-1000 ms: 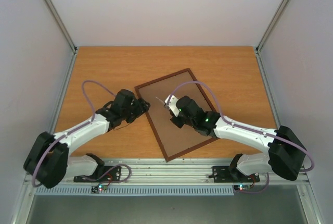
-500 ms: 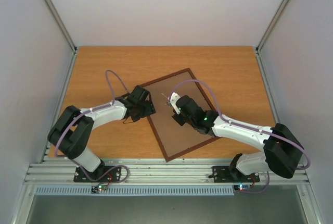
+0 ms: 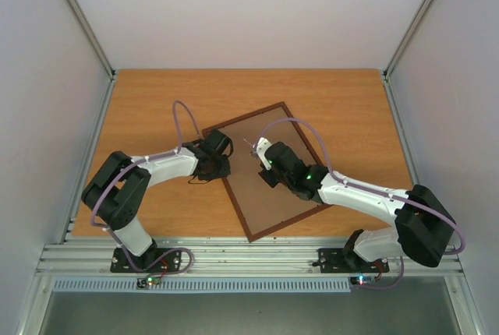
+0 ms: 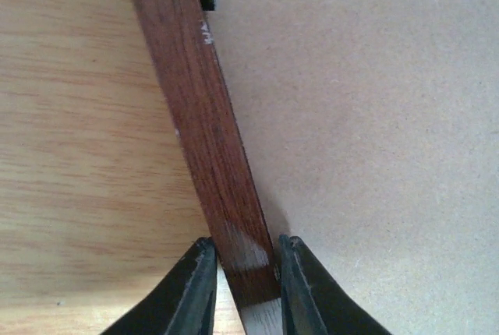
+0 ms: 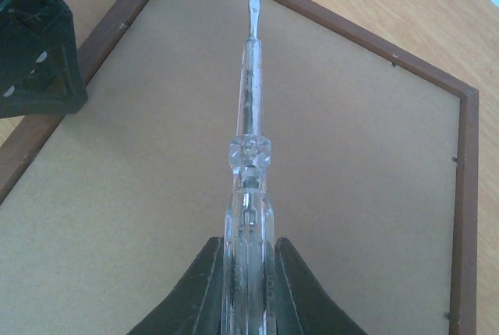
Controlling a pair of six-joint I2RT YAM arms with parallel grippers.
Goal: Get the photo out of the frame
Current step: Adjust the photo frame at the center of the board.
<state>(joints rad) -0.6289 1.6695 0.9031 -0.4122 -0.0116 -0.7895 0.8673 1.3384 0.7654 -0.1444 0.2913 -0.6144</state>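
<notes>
**Robotics lab cell**

White panel walls [image 3: 234, 8] box in a wooden table [image 3: 156, 93] edged with slotted aluminium rails [image 3: 257, 255] (test-rig extrusion). The left arm [image 3: 156, 167] and right arm [image 3: 360, 193], trailing purple cables [image 3: 183, 113], are bolted to the near rail.

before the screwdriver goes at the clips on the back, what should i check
1. Frame lying back up on the table: ok.
2. Left gripper closed on the frame's rail: ok.
3. Right gripper clamping the screwdriver: ok.
4. Screwdriver tip at a clip: not ok; it points at one at the edge of the backing board by the rail, but is still above that clip.
5. Photo free to come out: cannot tell; the backing board hides it.
</notes>
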